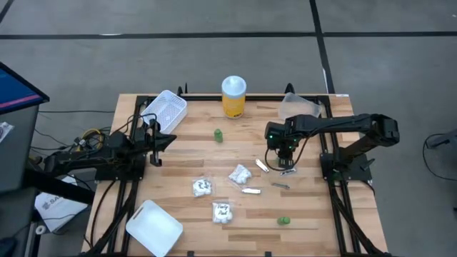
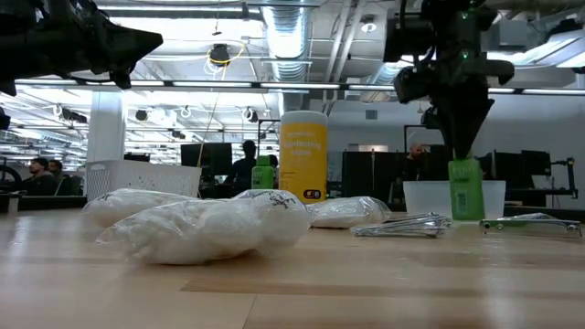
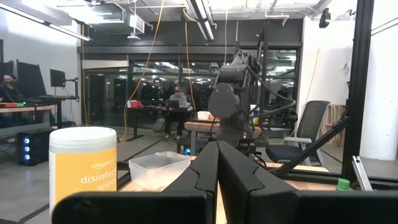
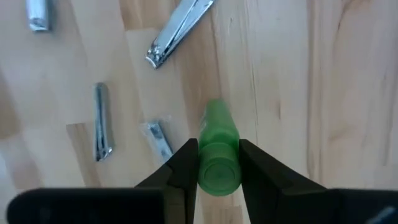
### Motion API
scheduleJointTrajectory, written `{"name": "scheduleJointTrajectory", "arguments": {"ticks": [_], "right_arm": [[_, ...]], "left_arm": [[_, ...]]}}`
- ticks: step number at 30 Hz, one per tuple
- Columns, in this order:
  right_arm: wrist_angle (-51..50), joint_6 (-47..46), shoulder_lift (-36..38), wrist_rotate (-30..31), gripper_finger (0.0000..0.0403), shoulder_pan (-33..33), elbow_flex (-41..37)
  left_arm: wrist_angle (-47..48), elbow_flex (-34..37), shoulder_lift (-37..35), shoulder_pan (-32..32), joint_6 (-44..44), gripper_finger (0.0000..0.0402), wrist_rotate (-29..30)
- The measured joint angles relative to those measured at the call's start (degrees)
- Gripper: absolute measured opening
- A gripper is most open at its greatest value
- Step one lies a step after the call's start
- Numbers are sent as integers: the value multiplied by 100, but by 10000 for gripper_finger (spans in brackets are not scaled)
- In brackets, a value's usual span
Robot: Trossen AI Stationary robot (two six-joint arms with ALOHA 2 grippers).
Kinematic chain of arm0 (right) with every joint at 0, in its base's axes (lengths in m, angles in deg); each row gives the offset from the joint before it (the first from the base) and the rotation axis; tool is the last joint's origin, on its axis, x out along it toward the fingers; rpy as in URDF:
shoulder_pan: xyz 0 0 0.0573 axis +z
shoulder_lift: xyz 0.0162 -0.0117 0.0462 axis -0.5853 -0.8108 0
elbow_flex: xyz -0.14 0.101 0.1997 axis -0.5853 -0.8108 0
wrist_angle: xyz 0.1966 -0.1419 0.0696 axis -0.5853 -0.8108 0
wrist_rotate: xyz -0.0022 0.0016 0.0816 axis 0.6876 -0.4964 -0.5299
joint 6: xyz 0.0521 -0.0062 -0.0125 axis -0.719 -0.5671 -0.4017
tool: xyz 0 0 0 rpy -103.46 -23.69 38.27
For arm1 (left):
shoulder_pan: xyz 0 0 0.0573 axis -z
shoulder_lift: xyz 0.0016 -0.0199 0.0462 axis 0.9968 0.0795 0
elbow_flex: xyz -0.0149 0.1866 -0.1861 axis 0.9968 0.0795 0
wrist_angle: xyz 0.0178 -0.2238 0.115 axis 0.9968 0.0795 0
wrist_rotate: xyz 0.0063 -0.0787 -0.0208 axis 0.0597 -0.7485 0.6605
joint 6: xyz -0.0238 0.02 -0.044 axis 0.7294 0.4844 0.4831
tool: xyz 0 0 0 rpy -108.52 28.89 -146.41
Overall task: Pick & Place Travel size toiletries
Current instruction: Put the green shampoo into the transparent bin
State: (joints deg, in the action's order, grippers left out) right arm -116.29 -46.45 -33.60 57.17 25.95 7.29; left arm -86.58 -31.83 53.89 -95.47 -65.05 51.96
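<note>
My right gripper [image 1: 285,154] points down at the table's right middle, shut on a small green bottle [image 4: 217,152] that stands upright [image 2: 464,190]. Slim silvery pieces [image 4: 102,121] [image 4: 180,26] lie flat beside it. One more green piece stands on the wood, and another lies on its side. Three white packets [image 1: 202,188] [image 1: 240,173] [image 1: 223,212] lie in the table's middle. My left gripper [image 1: 168,139] waits shut at the left, above the table. My right gripper pinches the green bottle's cap end [image 4: 217,168] between its two fingers [image 4: 184,167], coming from above and pointing down. The bottle is upright below the fingers; in the low view its base [image 2: 465,216] looks to be on the table.
A tall yellow jar with a white lid [image 1: 233,96] stands at the far edge, a white basket [image 1: 166,109] to its left and a clear tub [image 1: 298,107] to its right. A white tray [image 1: 153,227] lies at the near left corner.
</note>
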Motion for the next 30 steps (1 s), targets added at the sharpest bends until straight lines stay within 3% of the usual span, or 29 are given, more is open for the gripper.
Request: {"name": "scheduleJointTrajectory", "arguments": {"ticks": [8, 12, 17, 24, 30], "right_arm": [[-871, 515, 5, 261, 86, -845, 1104], [-977, 738, 7, 756, 86, -1529, 1668], [-994, 996, 7, 925, 88, -2609, 2233], [-925, 1190, -30, 923, 88, -3876, 2420], [-890, 1584, -490, 890, 88, -4344, 2418]], "left_arm": [[1, 1, 0, -1, -2, 1, -2], [0, 0, 0, -1, -2, 1, -4], [1, -1, 0, 1, -2, 1, -7], [-1, -1, 0, 1, -2, 1, -9], [-1, 1, 0, -1, -2, 1, -9]]}}
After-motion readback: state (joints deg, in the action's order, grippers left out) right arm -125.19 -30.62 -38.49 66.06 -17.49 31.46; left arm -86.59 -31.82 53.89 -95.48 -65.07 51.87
